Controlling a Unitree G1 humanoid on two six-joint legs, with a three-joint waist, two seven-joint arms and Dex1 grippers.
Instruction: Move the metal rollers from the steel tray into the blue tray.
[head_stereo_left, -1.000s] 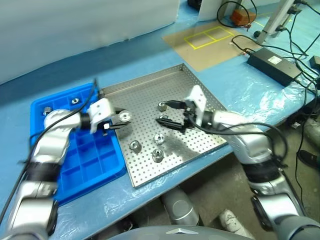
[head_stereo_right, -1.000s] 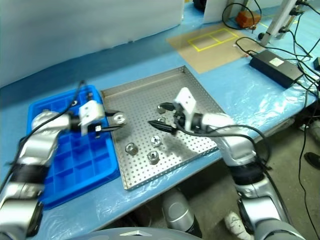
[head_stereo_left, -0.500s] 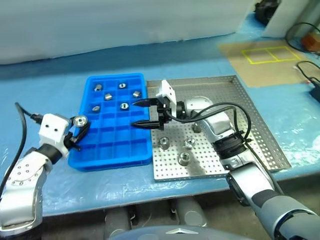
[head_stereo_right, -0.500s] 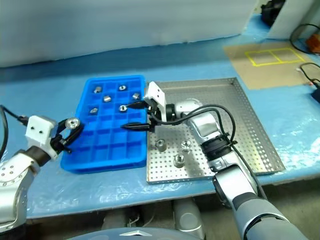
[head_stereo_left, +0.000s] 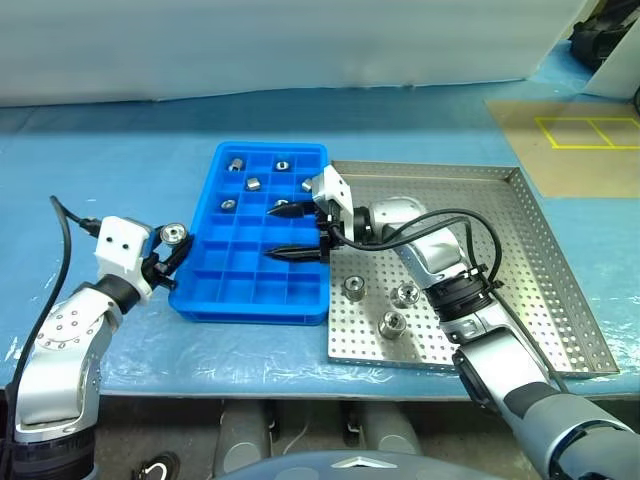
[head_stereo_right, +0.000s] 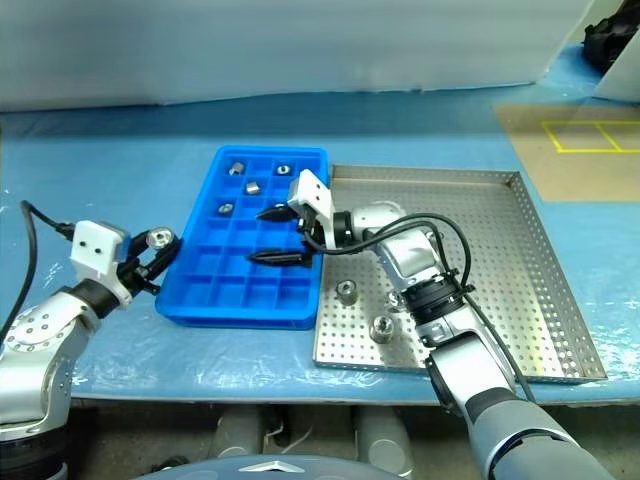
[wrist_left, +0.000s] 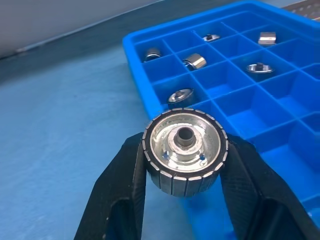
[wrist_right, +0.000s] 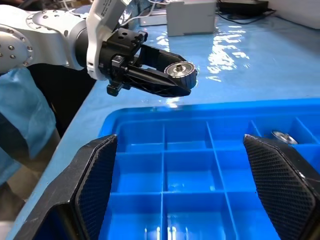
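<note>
A ribbed metal roller (wrist_left: 184, 146) with a central hole is clamped between the 2 black fingers (wrist_left: 121, 192) of the left gripper (wrist_left: 184, 165), just beside the blue tray (wrist_left: 134, 50). 6 more rollers (wrist_left: 181, 94) are seen in separate compartments of that tray.

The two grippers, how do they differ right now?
The left gripper is shut on a metal roller, beside the blue tray over the table cover. The right gripper is open and empty, its fingers spread above the tray's compartments. Both have black fingers.
</note>
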